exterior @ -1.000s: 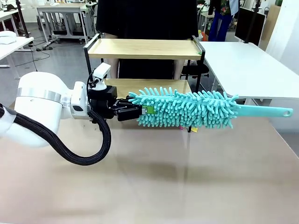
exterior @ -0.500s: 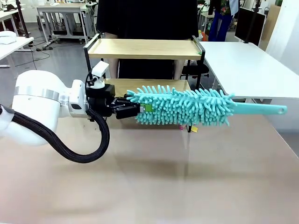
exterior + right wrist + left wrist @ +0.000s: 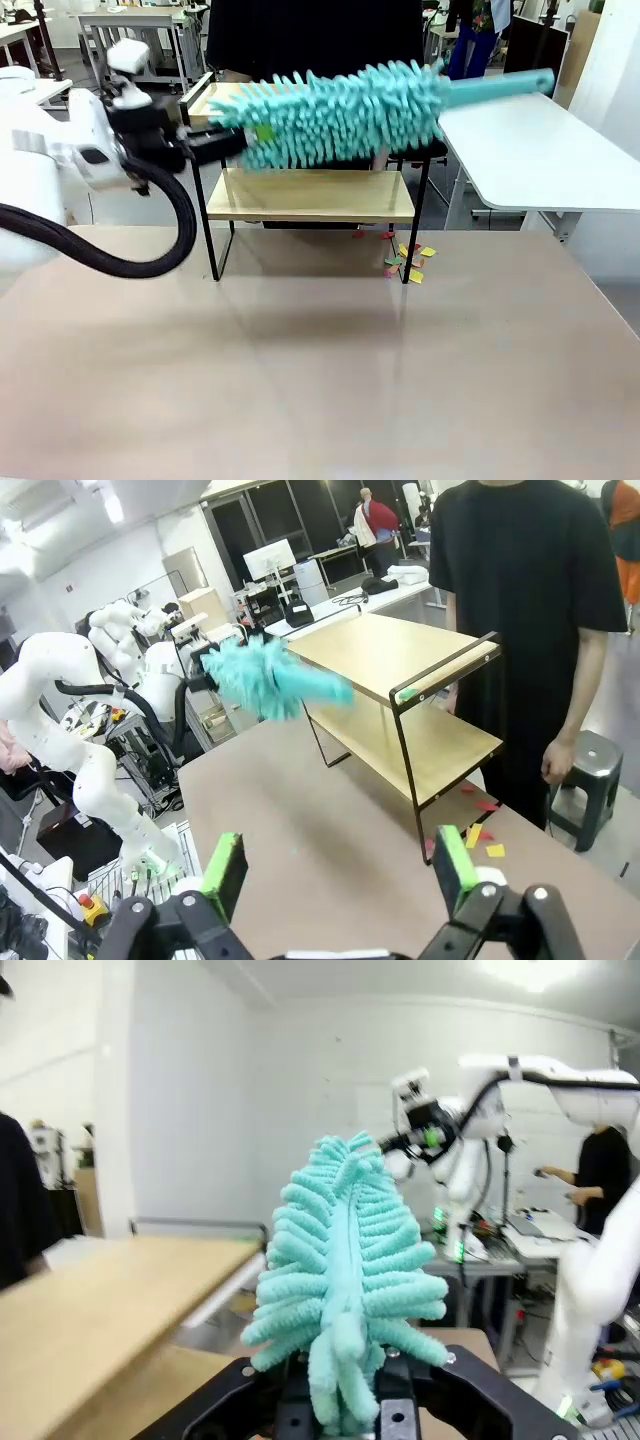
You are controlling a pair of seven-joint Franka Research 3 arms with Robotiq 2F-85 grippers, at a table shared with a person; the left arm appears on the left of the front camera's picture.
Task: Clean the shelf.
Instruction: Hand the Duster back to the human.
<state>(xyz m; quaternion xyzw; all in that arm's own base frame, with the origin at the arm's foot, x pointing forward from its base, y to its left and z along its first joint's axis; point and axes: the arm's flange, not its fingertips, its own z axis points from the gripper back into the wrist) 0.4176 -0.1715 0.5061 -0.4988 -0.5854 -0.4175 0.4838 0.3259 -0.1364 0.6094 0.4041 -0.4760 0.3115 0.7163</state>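
Shelf (image 3: pixel 310 195), a small two-tier rack of light wooden boards in a thin black metal frame, stands at the far edge of the beige tabletop (image 3: pixel 320 380), in front of a person in a black shirt (image 3: pixel 530 590). The left claw (image 3: pixel 215 145) is clamped on the tip of a teal microfibre duster with a plastic handle (image 3: pixel 345 110), holding it roughly level, fringe spread across the front of the upper board, handle pointing right past the rack's right rail. Gripped this way, the fluffy length probably lies broadside to the board so a sweep could cover its whole width. Small coloured paper scraps (image 3: pixel 405 262) lie on the tabletop by the rack's right front leg, likely debris brushed off the boards. The right claw (image 3: pixel 335 870) hangs back on the near side, green pads (image 3: pixel 455 865) wide apart and holding nothing, leaving the rack free for the duster.
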